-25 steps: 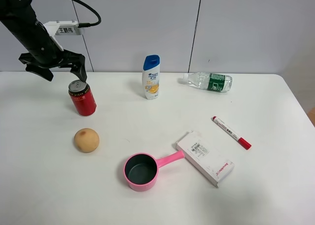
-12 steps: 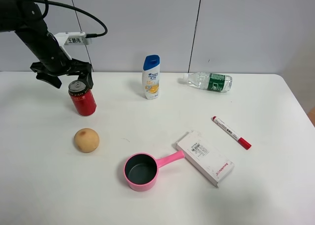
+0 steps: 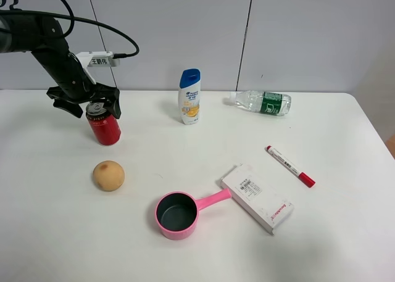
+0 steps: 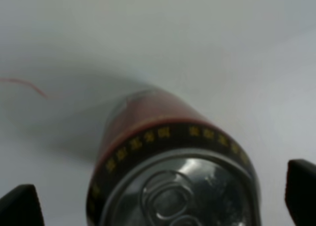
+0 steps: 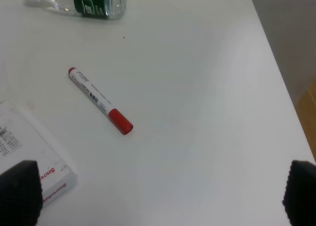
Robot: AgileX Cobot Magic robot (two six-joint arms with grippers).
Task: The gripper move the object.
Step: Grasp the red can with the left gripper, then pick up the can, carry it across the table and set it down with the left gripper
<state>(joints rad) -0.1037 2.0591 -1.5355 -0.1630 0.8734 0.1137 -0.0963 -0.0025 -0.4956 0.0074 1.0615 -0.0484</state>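
White bench (image 3: 345,232), far left: left tool (image 3: 95,110) has dropped astride red soda can (image 3: 105,129), fingers apart; grasp likely next.

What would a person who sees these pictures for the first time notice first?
The black claw at the back left of the white table draws the eye first: it is open, with one finger on each side of the top of a red can. Next comes the bright pink pot near the front middle, its handle pointing toward a white box.
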